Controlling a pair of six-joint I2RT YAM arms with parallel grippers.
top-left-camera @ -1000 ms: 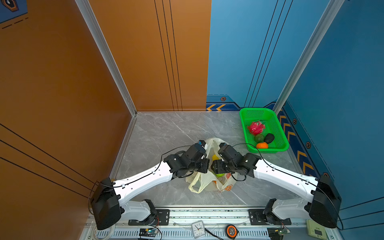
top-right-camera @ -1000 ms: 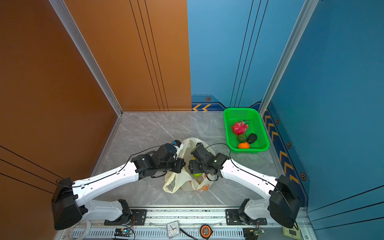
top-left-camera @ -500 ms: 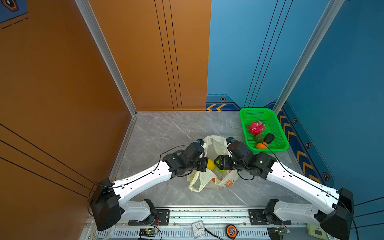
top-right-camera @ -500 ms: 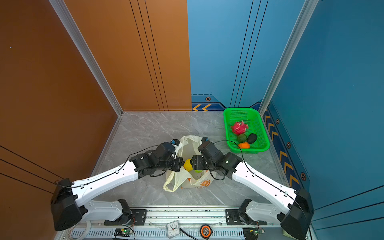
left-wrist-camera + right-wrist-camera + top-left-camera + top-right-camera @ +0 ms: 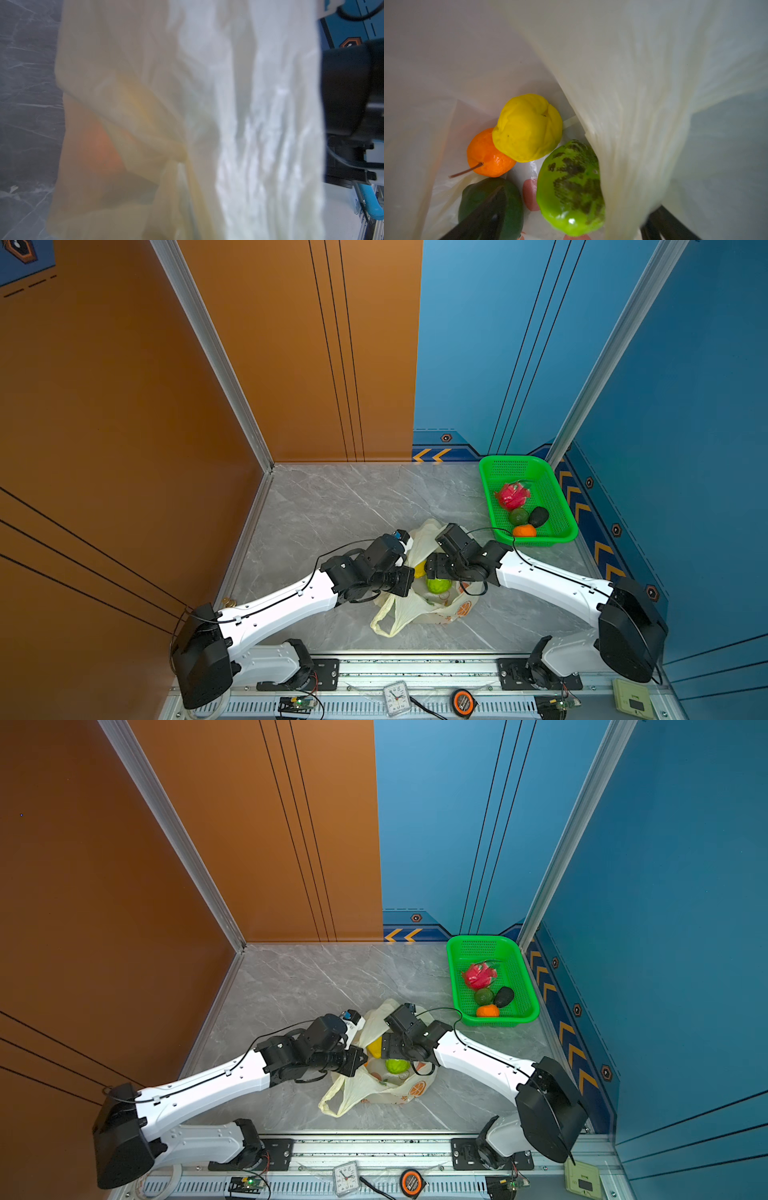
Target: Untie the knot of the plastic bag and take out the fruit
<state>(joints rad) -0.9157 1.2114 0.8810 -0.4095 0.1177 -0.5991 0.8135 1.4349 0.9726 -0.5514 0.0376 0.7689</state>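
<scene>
**Left jaws clenched on the bag's film, right jaws spread inside its mouth**

The left jaws are clenched on a fold of the plastic bag (image 5: 415, 605) and hold one side of its mouth raised. In the left wrist view the pale film gathers into pleats and fills most of the picture. The right jaws stand spread wide inside the open mouth, released and grasping nothing. In the right wrist view one dark jaw lies across a dark green fruit (image 5: 475, 197), and the other shows beyond a hanging fold of film. Between them sits a light green fruit (image 5: 569, 187) with dark mottling. Just beside it is a yellow fruit (image 5: 527, 126), which overlaps an orange (image 5: 485, 153) with a thin brown stem.

The bag lies on the grey marbled worktop (image 5: 332, 506) near the middle of its front edge. One handle loop (image 5: 379, 628) trails loose toward that edge. A citrus slice (image 5: 464, 608) is printed in orange on the bag's side; the orange marks beside it are too small to read.

A bright green basket (image 5: 509, 468) stands in the far right corner, along the right edge. It holds a pink dragon fruit (image 5: 512, 495), a round green fruit (image 5: 518, 516), a dark avocado (image 5: 538, 516) and a second orange (image 5: 524, 531).

On the rail (image 5: 415, 668) in front of the front edge lie a small clock (image 5: 397, 697), its dial numerals too small to read, and a black-and-orange tape measure (image 5: 461, 702).
</scene>
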